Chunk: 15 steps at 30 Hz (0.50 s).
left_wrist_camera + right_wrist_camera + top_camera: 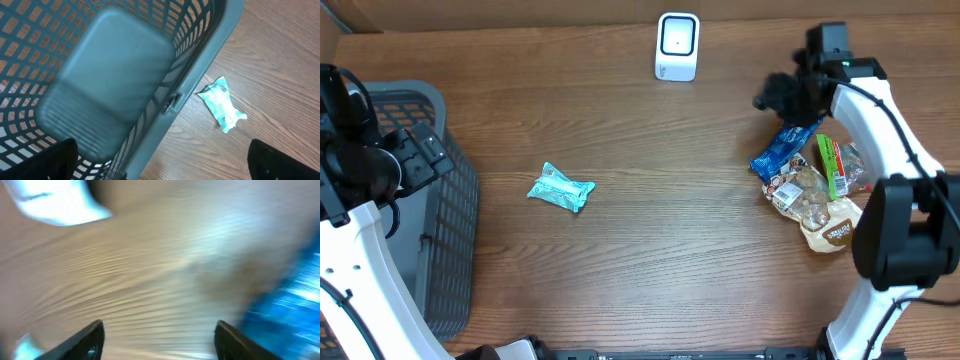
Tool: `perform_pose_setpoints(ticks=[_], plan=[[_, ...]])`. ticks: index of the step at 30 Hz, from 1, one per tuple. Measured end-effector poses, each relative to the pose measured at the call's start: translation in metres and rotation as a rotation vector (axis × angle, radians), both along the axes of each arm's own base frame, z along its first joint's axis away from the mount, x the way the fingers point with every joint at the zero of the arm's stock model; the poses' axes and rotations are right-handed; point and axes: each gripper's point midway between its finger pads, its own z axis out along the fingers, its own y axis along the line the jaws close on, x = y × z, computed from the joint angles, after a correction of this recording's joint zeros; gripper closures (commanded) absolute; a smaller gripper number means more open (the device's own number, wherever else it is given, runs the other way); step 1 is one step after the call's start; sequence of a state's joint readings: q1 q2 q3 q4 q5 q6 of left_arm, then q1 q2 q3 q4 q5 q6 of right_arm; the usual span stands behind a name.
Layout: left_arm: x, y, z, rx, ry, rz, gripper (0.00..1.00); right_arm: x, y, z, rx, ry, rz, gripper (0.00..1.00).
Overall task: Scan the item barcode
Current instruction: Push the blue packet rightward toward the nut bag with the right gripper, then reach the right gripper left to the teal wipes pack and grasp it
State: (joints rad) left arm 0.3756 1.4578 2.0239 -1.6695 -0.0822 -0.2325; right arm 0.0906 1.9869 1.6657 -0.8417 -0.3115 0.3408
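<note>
Wide brown worktop (650, 260), wood grain running side to side, and most of it is bare. At the far edge, centre, the white scanner (677, 45) stands upright, with a paler tan strip behind it where the surface ends.

Over on the right, the right fingers (92, 337) are spread apart with nothing between them but wood grain. That wrist view is badly blurred. The blue packet (783, 148) lies flat on the worktop just below and right of them, not gripped; it's a bright blue smear at the right edge of the wrist view. From above, the arm's dark head hovers between scanner and packet, closer to the packet. Just beside the blue packet sits a pile of snacks (820, 200), clear bags and a green wrapper, beside the arm's forearm.

Left side now: the grey basket (440, 230) with its slatted walls sits at the worktop's left edge. The left fingers (55, 160) are released, spread wide over the basket's rim, holding nothing. A teal packet (560, 188) lies alone on open wood near the basket, well apart from the scanner.
</note>
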Motion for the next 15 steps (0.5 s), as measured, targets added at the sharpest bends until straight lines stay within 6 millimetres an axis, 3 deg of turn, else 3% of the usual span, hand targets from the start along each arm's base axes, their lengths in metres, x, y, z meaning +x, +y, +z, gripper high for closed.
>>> perform_pose_setpoints(ticks=[1, 2, 4, 5, 6, 8, 9, 12, 15], plan=[[0.0, 0.0, 0.0, 0.0, 0.0, 0.0, 0.0, -0.001, 0.028, 0.015, 0.047, -0.043, 0.065, 0.23], [0.0, 0.0, 0.0, 0.0, 0.0, 0.0, 0.0, -0.003, 0.044, 0.02, 0.066, -0.059, 0.102, 0.23], [0.0, 0.0, 0.0, 0.0, 0.0, 0.0, 0.01, -0.018, 0.101, 0.023, 0.112, -0.074, 0.228, 0.23], [0.0, 0.0, 0.0, 0.0, 0.0, 0.0, 0.0, -0.024, 0.12, 0.023, 0.122, -0.075, 0.27, 0.23], [0.0, 0.0, 0.0, 0.0, 0.0, 0.0, 0.01, -0.035, 0.148, 0.021, 0.134, -0.075, 0.334, 0.23], [0.0, 0.0, 0.0, 0.0, 0.0, 0.0, 0.0, -0.053, 0.184, 0.01, 0.143, -0.053, 0.402, 0.22], [0.0, 0.0, 0.0, 0.0, 0.0, 0.0, 0.0, -0.067, 0.205, -0.004, 0.143, -0.006, 0.418, 0.2], [0.0, 0.0, 0.0, 0.0, 0.0, 0.0, 0.0, -0.092, 0.237, -0.038, 0.131, 0.112, 0.386, 0.18], [0.0, 0.0, 0.0, 0.0, 0.0, 0.0, 0.0, -0.104, 0.258, -0.059, 0.134, 0.169, 0.332, 0.19]])
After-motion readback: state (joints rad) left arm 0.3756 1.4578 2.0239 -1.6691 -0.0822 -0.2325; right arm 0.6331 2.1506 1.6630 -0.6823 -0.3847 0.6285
